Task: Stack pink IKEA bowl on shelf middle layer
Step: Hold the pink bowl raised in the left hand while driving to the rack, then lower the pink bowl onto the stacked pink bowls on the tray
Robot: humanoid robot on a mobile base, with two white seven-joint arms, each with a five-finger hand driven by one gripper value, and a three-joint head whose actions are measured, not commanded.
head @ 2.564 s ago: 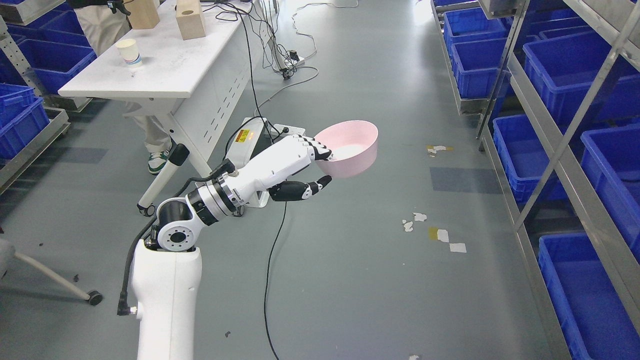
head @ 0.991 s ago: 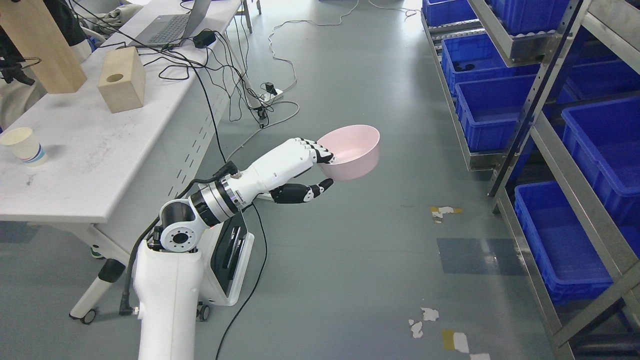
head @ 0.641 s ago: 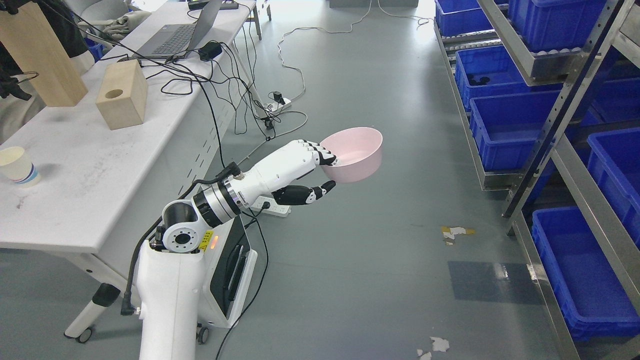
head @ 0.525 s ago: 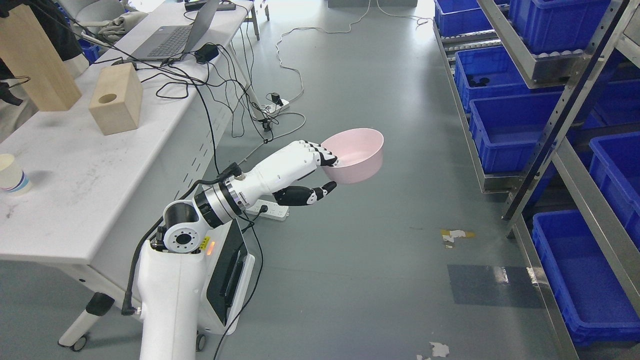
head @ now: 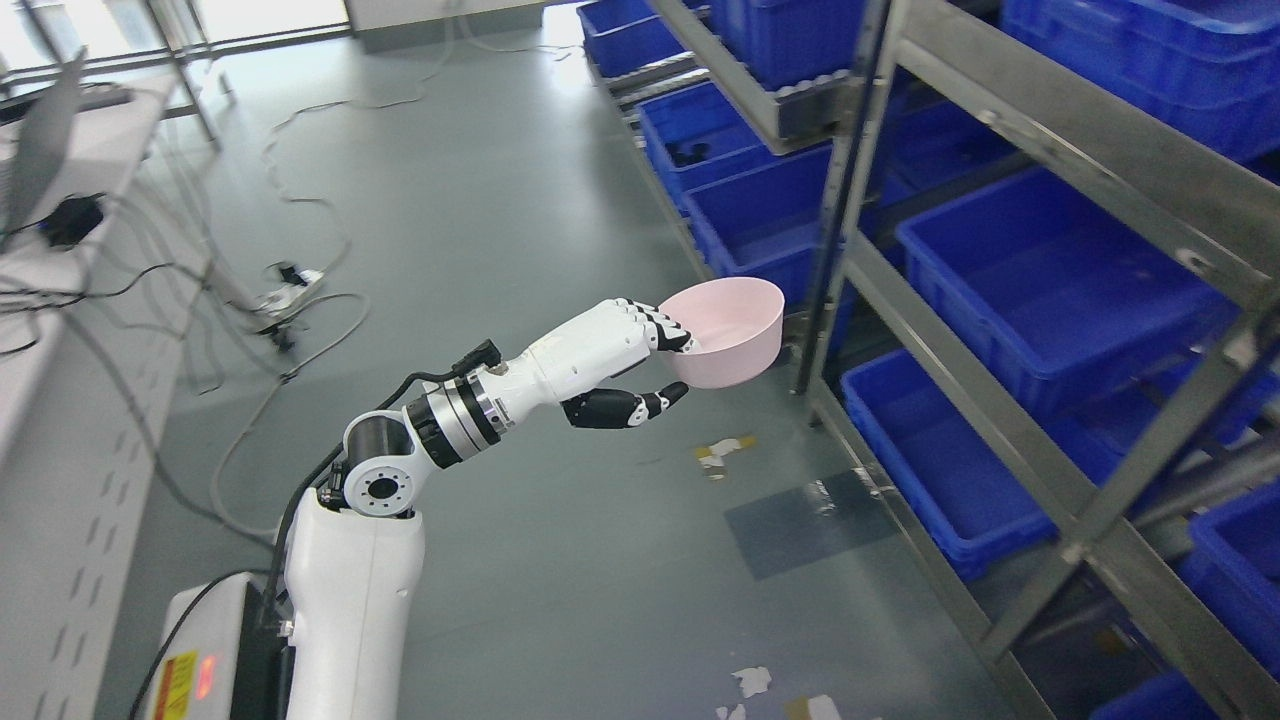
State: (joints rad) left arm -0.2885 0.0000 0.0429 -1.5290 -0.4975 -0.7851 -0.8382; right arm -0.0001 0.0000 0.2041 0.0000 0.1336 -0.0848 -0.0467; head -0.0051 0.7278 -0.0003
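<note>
At the far left, a white counter (head: 60, 400) is seen in part, with a laptop (head: 40, 150) and dark cables (head: 150, 260) blurred along its top. On the grey floor (head: 500, 200) beside it, a power strip (head: 290, 285) is shown among loose cords. At the lower left corner, a white unit with a yellow label (head: 185, 670) is visible just beside the left arm (head: 350, 590), which enters from the bottom edge and is extended up and to the right. The left hand (head: 625, 365) is shown clamped on the pink bowl (head: 725, 330): its fingers (head: 665, 325) are hooked over the near rim, while the dark thumb (head: 620, 408) is pressed toward the bowl's underside. The bowl is held upright in the air above the floor, mouth upward, near the upright post (head: 845, 190) of the metal shelf (head: 1000, 400) and not yet on any layer. To the right, the shelf is shown filled with blue bins (head: 1040, 280) on several layers. Scraps of torn tape (head: 725, 450) are scattered on the floor below the bowl.
</note>
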